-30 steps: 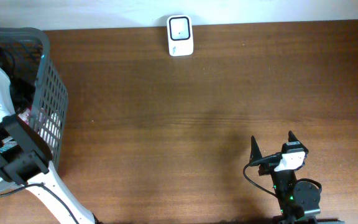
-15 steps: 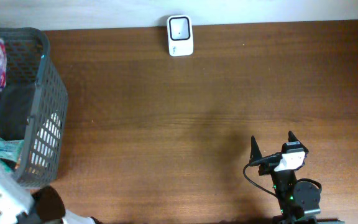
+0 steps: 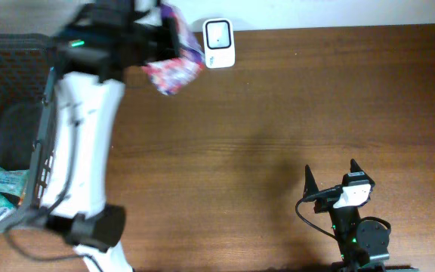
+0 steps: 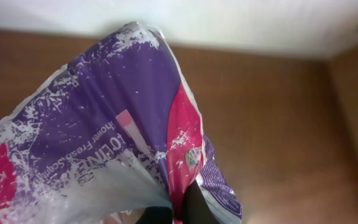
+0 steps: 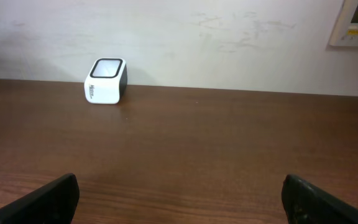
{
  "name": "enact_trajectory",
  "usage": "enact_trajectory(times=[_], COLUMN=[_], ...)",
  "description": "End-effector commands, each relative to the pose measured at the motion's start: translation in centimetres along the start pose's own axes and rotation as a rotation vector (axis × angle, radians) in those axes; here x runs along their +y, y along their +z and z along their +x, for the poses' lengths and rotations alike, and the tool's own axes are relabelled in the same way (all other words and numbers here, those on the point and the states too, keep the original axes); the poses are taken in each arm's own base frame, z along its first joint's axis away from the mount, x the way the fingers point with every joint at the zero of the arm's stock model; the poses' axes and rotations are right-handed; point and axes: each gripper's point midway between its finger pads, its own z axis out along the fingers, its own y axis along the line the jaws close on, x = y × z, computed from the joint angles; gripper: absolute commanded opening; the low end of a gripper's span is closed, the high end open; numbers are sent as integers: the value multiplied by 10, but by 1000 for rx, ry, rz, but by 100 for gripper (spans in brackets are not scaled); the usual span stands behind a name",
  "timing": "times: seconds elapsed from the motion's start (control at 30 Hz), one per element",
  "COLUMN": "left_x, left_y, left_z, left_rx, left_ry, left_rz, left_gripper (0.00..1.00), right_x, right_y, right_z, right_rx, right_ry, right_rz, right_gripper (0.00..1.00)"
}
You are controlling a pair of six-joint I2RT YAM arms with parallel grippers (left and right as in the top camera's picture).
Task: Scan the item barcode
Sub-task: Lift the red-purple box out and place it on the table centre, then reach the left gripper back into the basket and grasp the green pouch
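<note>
packet (image 3: 174, 72): purple-pink, clamped in closed left claw (image 3: 157, 34), above worktop (image 3: 278, 113) at far edge, just beside scanner (image 3: 219, 44). right claw (image 3: 331, 168): jaws wide, holding nothing, near edge, well apart from packet.

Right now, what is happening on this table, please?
The left gripper is shut on a purple and pink packet and holds it over the table, just left of the white scanner at the far edge. The right gripper sits open near the front edge, touching nothing. A grey basket at the left holds a few more packets.
</note>
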Motion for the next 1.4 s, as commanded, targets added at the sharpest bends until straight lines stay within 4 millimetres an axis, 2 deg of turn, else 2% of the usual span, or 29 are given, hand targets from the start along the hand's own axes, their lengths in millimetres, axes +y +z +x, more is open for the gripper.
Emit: enact_trajectory(times=[0.0,0.07,0.13,0.23,0.33,0.37,0.4,0.43,0.47,0.5,0.57,0.63,0.67,0.73,0.8,0.83,0.87,0.9,0.93,1.0,1.07,1.1,1.17,1.27,1.3,1.37], left_x=[-29,-38,-35,-38,-44,-47,-48,-49,-50,-50,-48,-44,-41,-31,-12,6,21,43,83,111,146,160,183,229,254,296], left_y=[74,114,161,190,210,214,215,215,215,213,205,181,164,117,59,28,14,-11,-58,-101,-154,-172,-196,-217,-221,-217], left_z=[44,71,107,137,164,170,173,174,174,171,159,133,113,67,26,9,1,-13,-33,-43,-48,-46,-37,-2,18,48], left_rx=[173,260,360,441,502,515,520,521,520,514,501,463,425,310,166,103,78,23,-74,-156,-249,-274,-283,-202,-148,-76], left_ry=[184,244,279,299,330,336,341,343,343,341,329,305,289,254,210,176,150,112,36,-25,-99,-129,-191,-326,-396,-565], left_rz=[21,22,-39,-45,-42,-41,-40,-39,-38,-38,-41,-47,-49,-51,-65,-88,-112,-142,-203,-225,-271,-306,-364,-507,-576,-624], left_gripper=[0,0,0,0,3,9,28,39,56,75,79,78,77,77,79,80,80,81,81,82,82,81,81,82,87,89], right_x=[-2,-2,-2,-2,-2,-2,-2,-2,-2,-2,-2,-2,-2,-2,-2,-2,-2,-2,-2,-2,-2,-2,-2,-2,-2,-2], right_y=[0,0,0,0,0,0,0,0,0,0,0,0,0,0,0,0,0,0,0,0,0,0,0,0,0,0], right_z=[3,3,3,3,3,3,3,3,3,3,3,3,3,3,3,3,3,3,3,3,3,3,3,3,3,3], right_rx=[6,6,6,6,6,6,6,6,6,6,6,6,6,6,6,6,6,6,6,6,6,6,6,5,6,6], right_ry=[0,0,0,0,0,0,0,0,0,0,0,0,0,0,0,0,0,0,0,0,0,0,0,0,0,0], right_rz=[8,8,8,8,8,8,8,8,8,8,8,8,8,8,8,8,8,8,8,8,8,8,8,8,8,8], right_gripper=[99,99,99,99,99,99,99,99,99,99,99,99,99,99,99,99,99,99,99,99,99,99,99,99,99,99])
